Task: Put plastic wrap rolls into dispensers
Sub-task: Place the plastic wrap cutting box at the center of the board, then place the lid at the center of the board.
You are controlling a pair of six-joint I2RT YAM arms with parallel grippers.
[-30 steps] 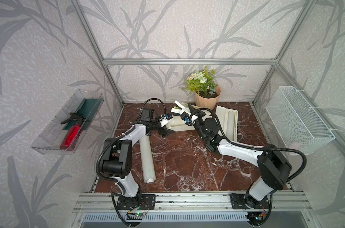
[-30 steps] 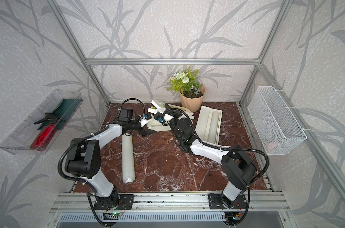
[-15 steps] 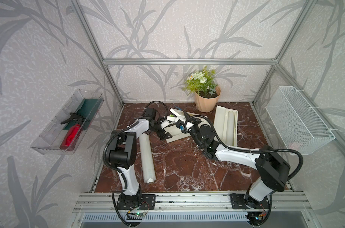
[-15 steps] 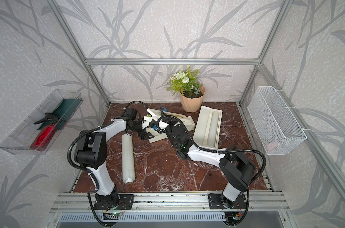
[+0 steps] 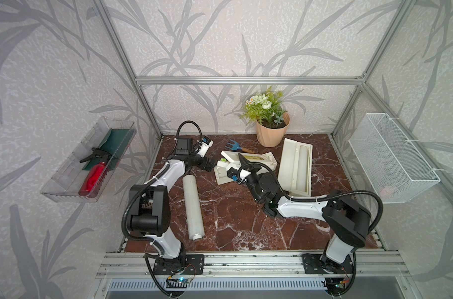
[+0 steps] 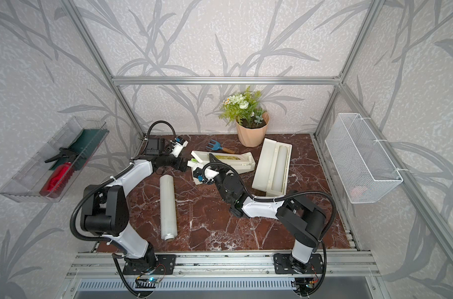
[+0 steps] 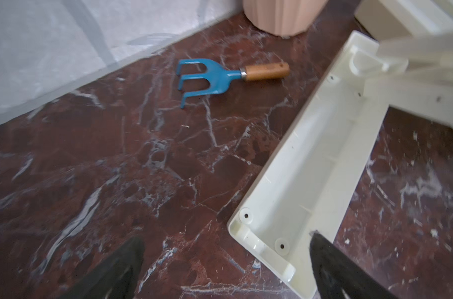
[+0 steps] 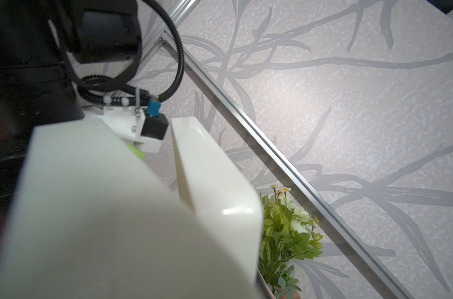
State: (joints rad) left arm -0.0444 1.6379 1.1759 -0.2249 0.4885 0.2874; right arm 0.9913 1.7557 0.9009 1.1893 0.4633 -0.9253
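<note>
Left wrist view: left pincer point(image 7: 224, 244) gapes wide at the end of the empty cream-white plastic dispenser tray point(image 7: 311, 165); right pincer point(image 5: 241, 159) looks clamped on its label-striped hinged lid point(image 5: 255, 158). Loose translucent-white wrap roll point(image 5: 193, 204) lies near the table's point(image 5: 233, 220) left edge, axis front-to-back, tube end frontward. Grab mid-length, quarter-turn to match the tray.

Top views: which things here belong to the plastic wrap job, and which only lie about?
Job: loose roll; centre dispenser, open and empty; right dispenser, open, holding the second roll.
Lying about: flower pot, blue hand fork, wire basket, wall tray with spray bottle.
</note>
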